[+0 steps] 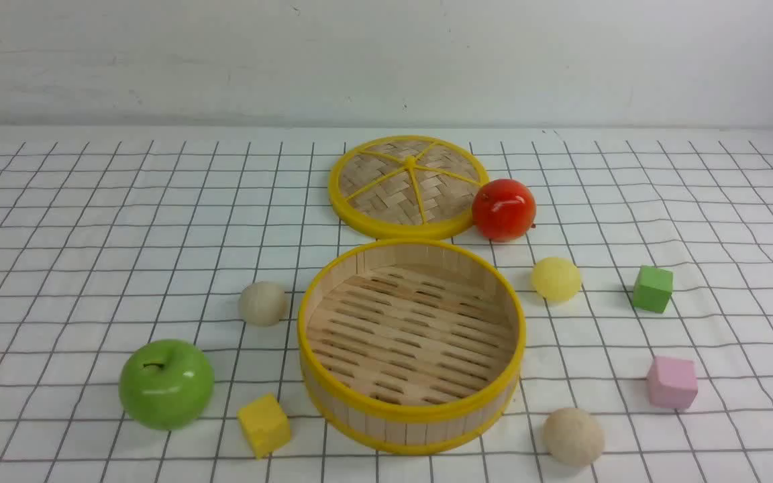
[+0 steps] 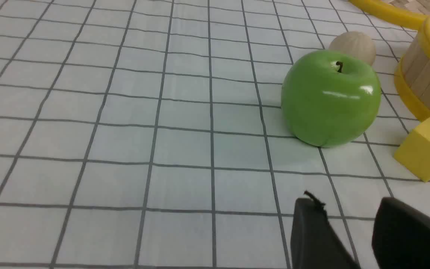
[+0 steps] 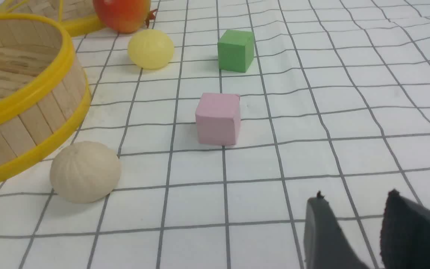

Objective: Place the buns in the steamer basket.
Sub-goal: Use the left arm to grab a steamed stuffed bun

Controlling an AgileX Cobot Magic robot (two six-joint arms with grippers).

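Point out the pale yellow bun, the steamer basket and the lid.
pale yellow bun [image 1: 556, 278]: front view, middle of its rounded face.
steamer basket [image 1: 413, 429]: front view, near slat wall between the yellow rims.
lid [image 1: 400, 191]: front view, woven middle.

A plain off-white painted wall [image 1: 386, 60] filled the upper quarter of the front view, marked with a few small dark specks and faint scuffs. Below it, a white cloth with a thin dark grid [image 1: 58, 235] covered the surface across the rest of the frame. The cloth lay slightly wrinkled toward the right side. The light was even and diffuse, casting only pale, soft shadows.
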